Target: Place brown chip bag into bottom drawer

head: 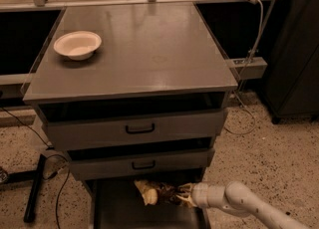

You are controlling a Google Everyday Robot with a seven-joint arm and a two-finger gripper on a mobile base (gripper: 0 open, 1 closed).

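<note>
The brown chip bag, dark in the middle with a pale yellow end, hangs over the open bottom drawer, just below the front of the middle drawer. My gripper comes in from the lower right on a white arm and is shut on the bag's right end. The drawer is pulled out at the bottom of the grey cabinet; its floor and left wall show, and the picture's edge cuts off its front.
A white bowl stands at the back left of the cabinet top. Two upper drawers with black handles stand slightly open. A black stand and cables lie on the floor to the left. A dark cabinet stands to the right.
</note>
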